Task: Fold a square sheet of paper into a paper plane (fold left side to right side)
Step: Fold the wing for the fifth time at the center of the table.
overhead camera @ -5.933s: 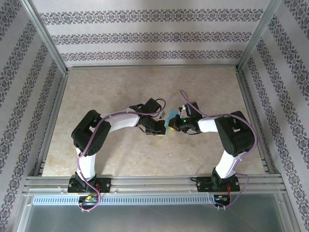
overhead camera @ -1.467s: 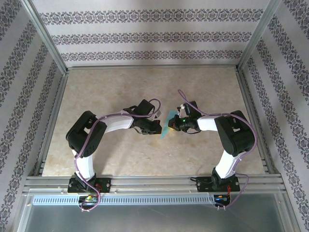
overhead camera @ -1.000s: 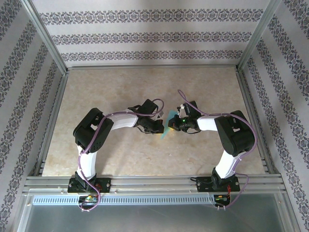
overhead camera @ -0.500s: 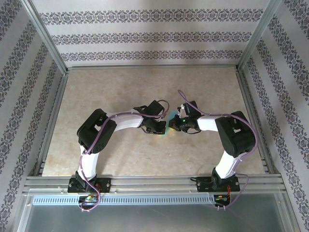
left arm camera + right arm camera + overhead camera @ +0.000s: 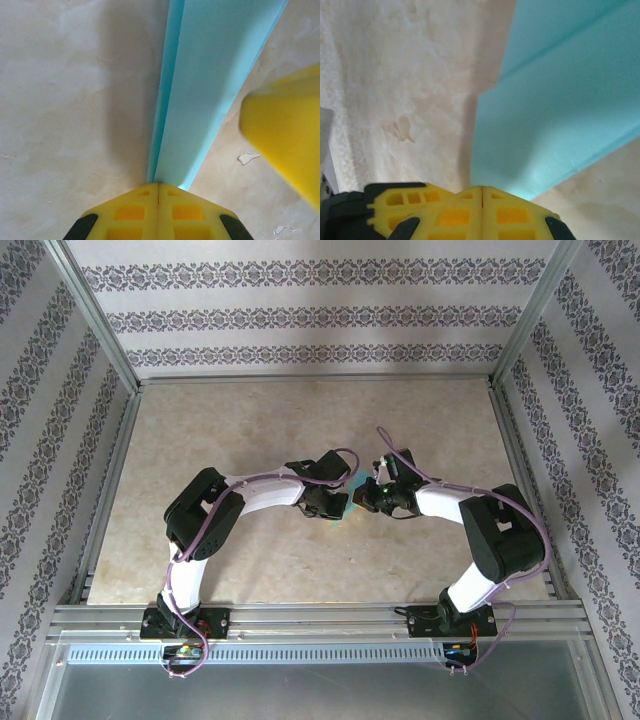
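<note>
Cyan paper plane [image 5: 200, 75] pinched by L end effector [image 5: 158, 186] & R end effector [image 5: 482, 190] (now closer).

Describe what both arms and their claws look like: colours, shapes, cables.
The left arm and right arm have white links between bulky black joint blocks, and a purple cable loops along each. A small green light glows near the right wrist. The left claw and right claw have yellow fingers moulded with square pockets, with black parts at the sides.
</note>
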